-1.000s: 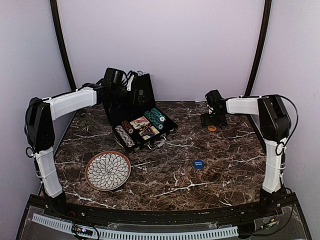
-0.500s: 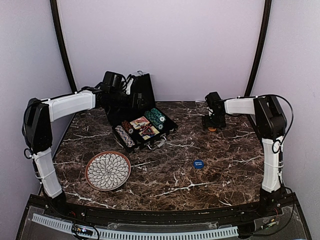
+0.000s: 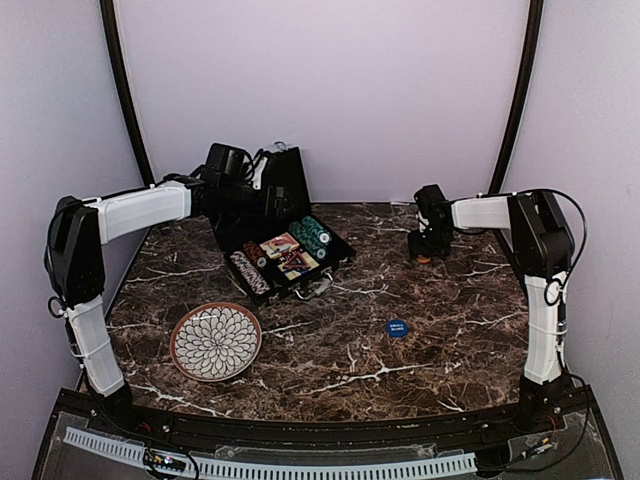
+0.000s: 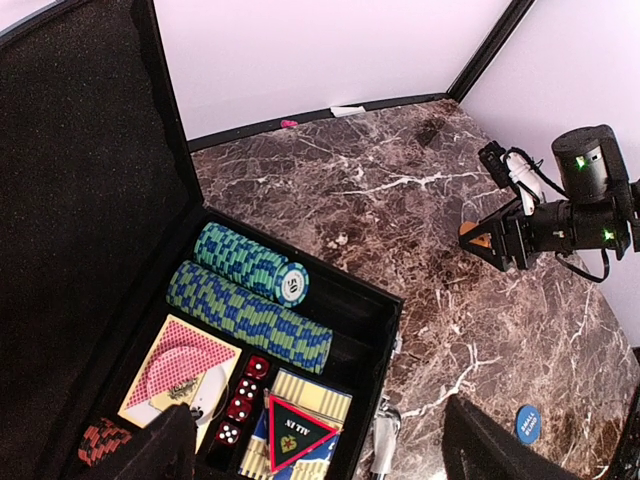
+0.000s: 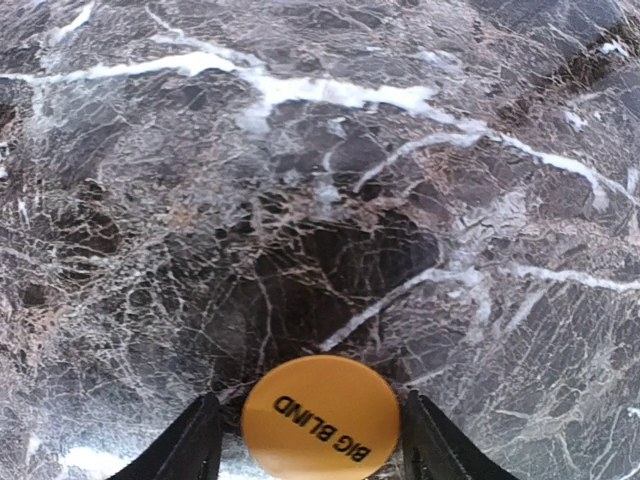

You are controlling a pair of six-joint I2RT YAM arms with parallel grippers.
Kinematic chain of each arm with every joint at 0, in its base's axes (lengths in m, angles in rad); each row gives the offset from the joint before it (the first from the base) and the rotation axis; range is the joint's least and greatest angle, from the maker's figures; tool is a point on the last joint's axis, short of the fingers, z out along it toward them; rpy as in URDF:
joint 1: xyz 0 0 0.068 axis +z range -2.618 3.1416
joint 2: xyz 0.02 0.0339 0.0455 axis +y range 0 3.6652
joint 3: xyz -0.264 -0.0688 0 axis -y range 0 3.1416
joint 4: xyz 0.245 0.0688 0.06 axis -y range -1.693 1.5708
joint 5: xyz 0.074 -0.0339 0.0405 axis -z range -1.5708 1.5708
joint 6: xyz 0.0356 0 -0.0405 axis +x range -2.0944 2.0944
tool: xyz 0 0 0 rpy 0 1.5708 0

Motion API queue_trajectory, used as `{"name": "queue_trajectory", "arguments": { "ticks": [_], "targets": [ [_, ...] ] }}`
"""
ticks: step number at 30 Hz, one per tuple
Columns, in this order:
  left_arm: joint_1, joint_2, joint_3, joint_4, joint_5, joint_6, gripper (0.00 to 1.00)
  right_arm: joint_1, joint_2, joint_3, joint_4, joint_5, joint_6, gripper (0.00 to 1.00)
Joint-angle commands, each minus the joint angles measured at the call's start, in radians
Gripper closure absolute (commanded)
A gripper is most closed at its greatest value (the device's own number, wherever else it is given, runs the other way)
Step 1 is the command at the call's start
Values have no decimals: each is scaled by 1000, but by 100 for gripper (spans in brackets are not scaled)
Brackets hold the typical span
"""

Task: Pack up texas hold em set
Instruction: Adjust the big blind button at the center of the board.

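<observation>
Two fingers of the right gripper (image 5: 310, 440) straddle the orange button (image 5: 320, 418), which lies flat on the table (image 5: 300, 150) well to the right of the open case (image 4: 80, 200). Whether they pinch it yet, I cannot tell. The left gripper (image 4: 320, 420) hangs spread wide and empty above the case, where chips (image 4: 250, 300), cards (image 4: 180, 370) and dice (image 4: 240, 400) lie inside. A blue button (image 3: 397, 327) lies nearer the arms to the case's right, and a plate (image 3: 216, 342) just nearer than the case.
</observation>
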Motion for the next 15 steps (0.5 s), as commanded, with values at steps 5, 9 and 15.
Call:
{"name": "queue_trajectory", "arguments": {
  "ticks": [5,9,15],
  "targets": [
    [-4,-66,-18,10,14,-6,13,2,-29,-116,17,-48,18,43],
    [-5,-73,-26,10,9,-3,13,21,-46,-167,36,-45,20,50],
    [-5,-79,-36,11,6,-4,13,38,-53,-185,50,-35,17,53]
  ]
}}
